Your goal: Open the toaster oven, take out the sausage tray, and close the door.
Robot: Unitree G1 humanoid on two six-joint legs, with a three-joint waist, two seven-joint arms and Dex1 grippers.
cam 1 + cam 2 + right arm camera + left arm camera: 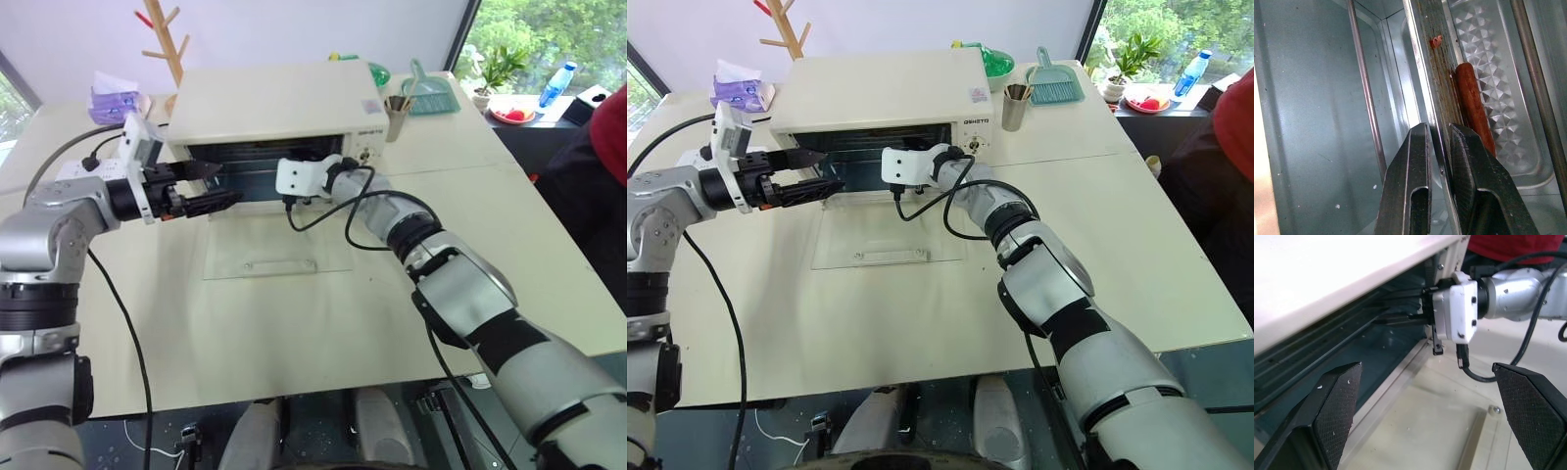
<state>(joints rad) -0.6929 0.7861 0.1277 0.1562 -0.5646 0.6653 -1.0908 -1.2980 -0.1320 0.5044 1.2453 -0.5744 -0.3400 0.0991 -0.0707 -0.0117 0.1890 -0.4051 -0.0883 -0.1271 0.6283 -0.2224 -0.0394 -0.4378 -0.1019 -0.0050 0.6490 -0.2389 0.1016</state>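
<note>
black r end effector on ribbed silver sausage tray rim

Shallow ribbed silver sausage tray: mostly hidden inside the cream-white toaster oven from the head views, cut off by the right wrist view's edge.

Small brand text on toaster oven.

Lighting: bright, even daylight from rear windows; soft shadows on cream table. Near black ribbed fingers blurred; silver oven interior dim.
</note>
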